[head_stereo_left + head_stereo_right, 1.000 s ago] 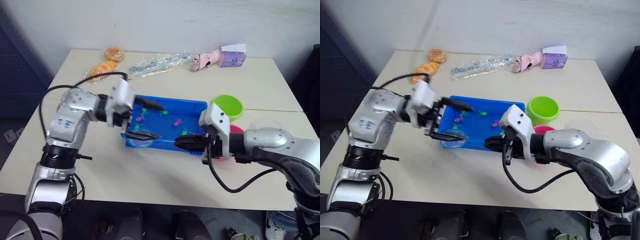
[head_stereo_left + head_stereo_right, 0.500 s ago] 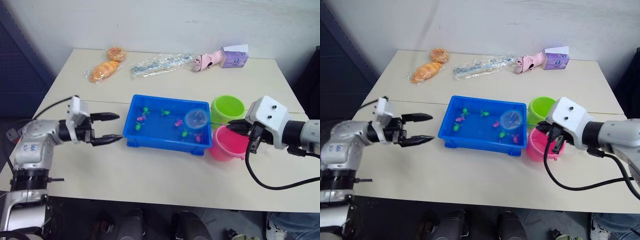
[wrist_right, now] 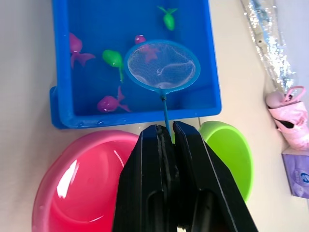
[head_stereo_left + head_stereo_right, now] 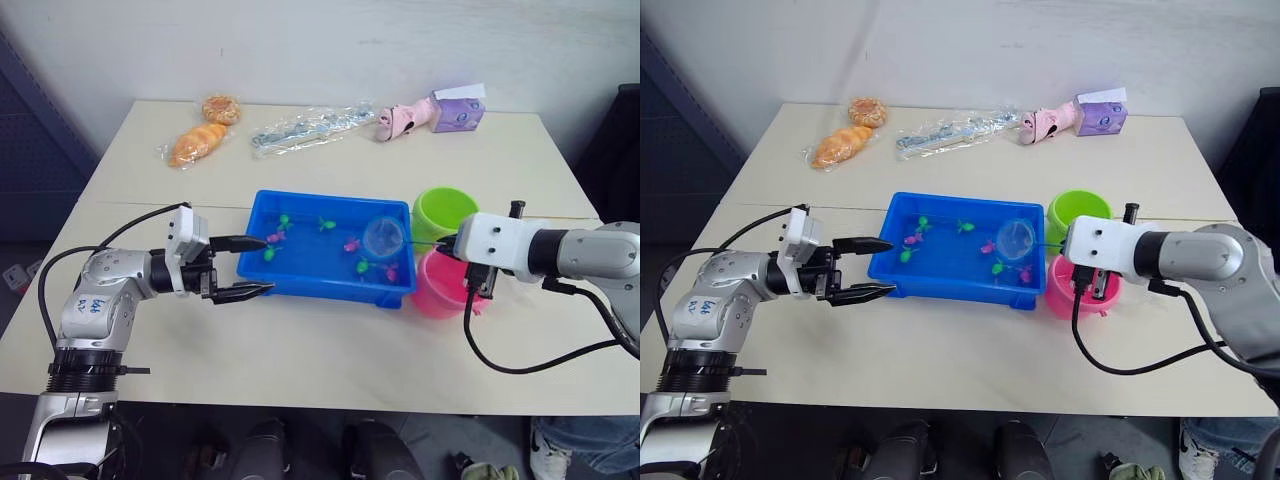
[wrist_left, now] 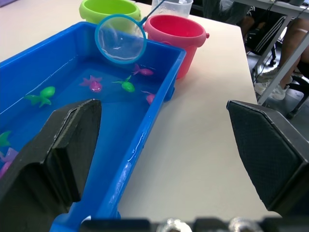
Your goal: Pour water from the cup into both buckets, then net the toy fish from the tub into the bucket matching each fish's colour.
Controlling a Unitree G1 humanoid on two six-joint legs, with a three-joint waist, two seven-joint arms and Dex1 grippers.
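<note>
Hidden: clear frosted plastic cup (image 5: 172,7) cut off to the right of pink bucket (image 5: 175,29).
Right gripper (image 3: 165,131): clamped on blue-hooped net (image 3: 162,65) handle.
Left gripper (image 4: 247,267): fingers apart.
Surface: beige table (image 4: 330,345).

The tub (image 4: 300,285) sits mid-table (image 4: 300,360), with the two buckets (image 4: 445,285) just beside its right end, one (image 4: 445,212) behind the other. The fish (image 3: 113,59) lie scattered in the tub, and the net (image 3: 161,67) hangs over its right part, its handle running right to the right gripper (image 4: 452,247) above the buckets. The left gripper (image 4: 245,268) is at the tub's left end; a cup (image 5: 172,7) stands to the right of the buckets.
</note>
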